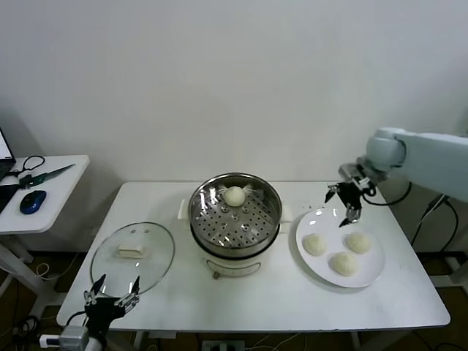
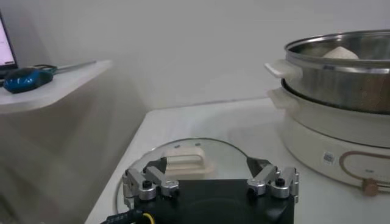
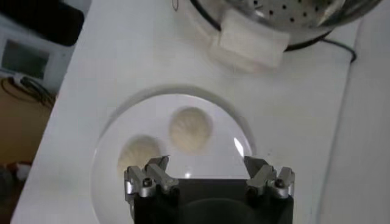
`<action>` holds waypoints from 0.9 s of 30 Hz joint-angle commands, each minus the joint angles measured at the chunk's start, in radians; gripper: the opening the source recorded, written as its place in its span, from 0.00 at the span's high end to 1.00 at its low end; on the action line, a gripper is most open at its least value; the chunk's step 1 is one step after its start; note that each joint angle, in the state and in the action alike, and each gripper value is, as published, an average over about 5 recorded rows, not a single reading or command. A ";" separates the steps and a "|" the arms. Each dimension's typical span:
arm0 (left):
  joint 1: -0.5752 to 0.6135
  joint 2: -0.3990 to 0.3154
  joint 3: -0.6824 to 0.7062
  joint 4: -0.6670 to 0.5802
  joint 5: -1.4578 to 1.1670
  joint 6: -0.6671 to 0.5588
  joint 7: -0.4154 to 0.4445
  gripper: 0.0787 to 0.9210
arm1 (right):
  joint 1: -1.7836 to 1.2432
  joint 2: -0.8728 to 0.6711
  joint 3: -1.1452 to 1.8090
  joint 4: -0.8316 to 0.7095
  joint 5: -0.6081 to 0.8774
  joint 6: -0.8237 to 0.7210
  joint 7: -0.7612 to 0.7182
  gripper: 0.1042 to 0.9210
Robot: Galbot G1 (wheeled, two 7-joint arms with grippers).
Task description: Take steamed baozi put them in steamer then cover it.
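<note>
The steel steamer [image 1: 235,212] stands mid-table on its white base, with one cream baozi [image 1: 234,196] on the far side of its perforated tray. Three more baozi [image 1: 314,244] [image 1: 358,242] [image 1: 343,263] lie on a white plate [image 1: 373,269] to the right. My right gripper [image 1: 344,206] hangs open and empty above the plate's far edge; its wrist view shows two baozi [image 3: 191,128] [image 3: 139,155] below it. The glass lid [image 1: 132,256] lies flat on the left of the table. Low at the front left corner, just short of the lid [image 2: 183,159], my left gripper [image 1: 111,300] waits open.
A small side table [image 1: 51,183] at the far left carries a blue mouse [image 1: 32,201] and scissors [image 1: 44,175]. Black cables hang off the right end of the table [image 1: 431,212]. The white wall rises close behind.
</note>
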 commanded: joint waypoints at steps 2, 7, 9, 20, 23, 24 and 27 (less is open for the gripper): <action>0.008 -0.002 -0.001 -0.001 0.001 -0.001 0.000 0.12 | -0.257 -0.003 0.151 -0.055 -0.018 -0.161 0.088 0.12; 0.015 -0.003 -0.002 -0.001 0.003 -0.003 0.000 0.12 | -0.309 0.043 0.204 -0.106 -0.043 -0.168 0.102 0.12; 0.017 -0.003 -0.002 0.000 0.004 -0.004 0.000 0.12 | -0.328 0.057 0.224 -0.125 -0.046 -0.174 0.112 0.12; 0.025 -0.002 -0.006 0.003 0.004 -0.010 -0.002 0.12 | -0.360 0.101 0.249 -0.154 -0.060 -0.183 0.120 0.12; 0.025 -0.003 -0.005 0.003 0.004 -0.011 -0.002 0.12 | -0.365 0.111 0.253 -0.170 -0.070 -0.185 0.125 0.13; 0.025 -0.003 -0.005 0.003 0.004 -0.011 -0.002 0.12 | -0.366 0.113 0.254 -0.173 -0.074 -0.185 0.126 0.14; 0.026 -0.003 -0.006 0.002 0.004 -0.012 -0.003 0.12 | -0.366 0.115 0.250 -0.175 -0.081 -0.186 0.123 0.17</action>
